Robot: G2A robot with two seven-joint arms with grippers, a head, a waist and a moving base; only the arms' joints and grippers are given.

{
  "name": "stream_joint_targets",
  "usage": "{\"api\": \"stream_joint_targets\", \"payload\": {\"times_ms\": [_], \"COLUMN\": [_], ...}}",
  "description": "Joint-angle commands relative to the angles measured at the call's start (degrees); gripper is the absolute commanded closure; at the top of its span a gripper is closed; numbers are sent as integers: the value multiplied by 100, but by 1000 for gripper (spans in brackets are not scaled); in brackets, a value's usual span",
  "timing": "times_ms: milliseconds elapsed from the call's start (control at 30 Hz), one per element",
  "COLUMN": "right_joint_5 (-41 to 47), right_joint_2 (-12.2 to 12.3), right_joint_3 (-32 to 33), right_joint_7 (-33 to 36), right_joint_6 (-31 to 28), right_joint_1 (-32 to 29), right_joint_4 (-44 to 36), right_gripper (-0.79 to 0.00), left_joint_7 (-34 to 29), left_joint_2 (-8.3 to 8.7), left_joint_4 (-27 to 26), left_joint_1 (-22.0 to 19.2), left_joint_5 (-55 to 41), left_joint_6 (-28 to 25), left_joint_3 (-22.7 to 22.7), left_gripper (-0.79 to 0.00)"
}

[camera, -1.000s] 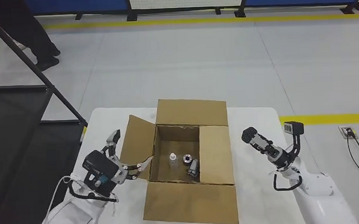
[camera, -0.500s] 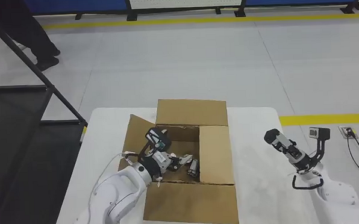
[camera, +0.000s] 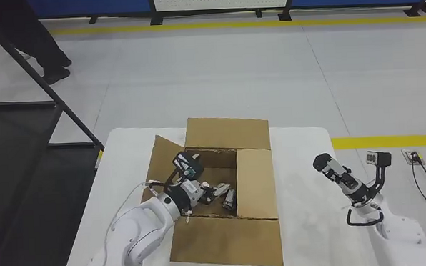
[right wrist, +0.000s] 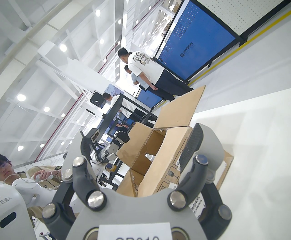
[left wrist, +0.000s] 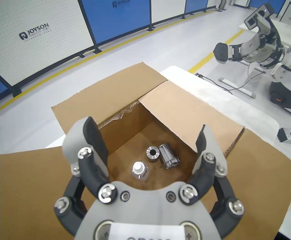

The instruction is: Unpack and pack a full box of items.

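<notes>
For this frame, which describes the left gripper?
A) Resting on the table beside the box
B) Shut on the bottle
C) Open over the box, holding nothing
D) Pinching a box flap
C: the left gripper hangs over the open box with its fingers spread, and the bottle stands untouched on the box floor below.

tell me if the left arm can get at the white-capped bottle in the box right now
Probably yes. The left gripper hangs open over the box, all flaps but the right one folded out, and the bottle stands upright on its floor with nothing above it. Two metal parts lie close beside it.
</notes>
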Motion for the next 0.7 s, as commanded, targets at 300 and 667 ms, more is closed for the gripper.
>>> {"api": "stream_joint_targets", "payload": {"times_ms": [300, 667], "right_joint_5": [-560, -329], "right_joint_2": [204, 420], "right_joint_3": [316, 747], "right_joint_7": [533, 829], "right_joint_6": [-390, -431], "right_joint_1": [-289, -320], "right_joint_4": [-648, -428], "right_gripper": [-785, -785], "left_joint_7": [-1275, -2636], "left_joint_2": [-295, -669], "left_joint_4": [1025, 2517], "left_joint_1": [-1022, -2035], "left_joint_5": [-2874, -4917], "left_joint_6": [20, 907], "left_joint_3": [644, 1427], "left_gripper": [-785, -785]}}
